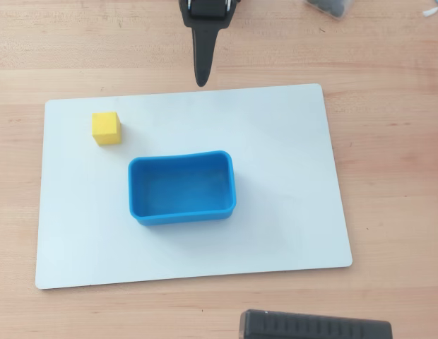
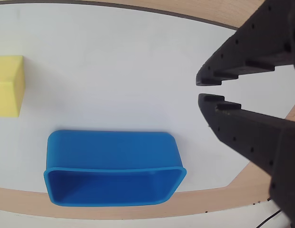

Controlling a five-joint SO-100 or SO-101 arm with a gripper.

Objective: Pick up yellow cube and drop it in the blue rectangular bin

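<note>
On the white board (image 1: 275, 212), blue rectangular bin (image 1: 182, 188) lies lengthwise left-right; jaws nearly closed, empty

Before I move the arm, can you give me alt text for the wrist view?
The black gripper, empty with its fingertips nearly closed, reaches in from the right over a white board. A yellow cube sits at the left edge, and an empty blue bin lies below it near the board's edge.
</note>
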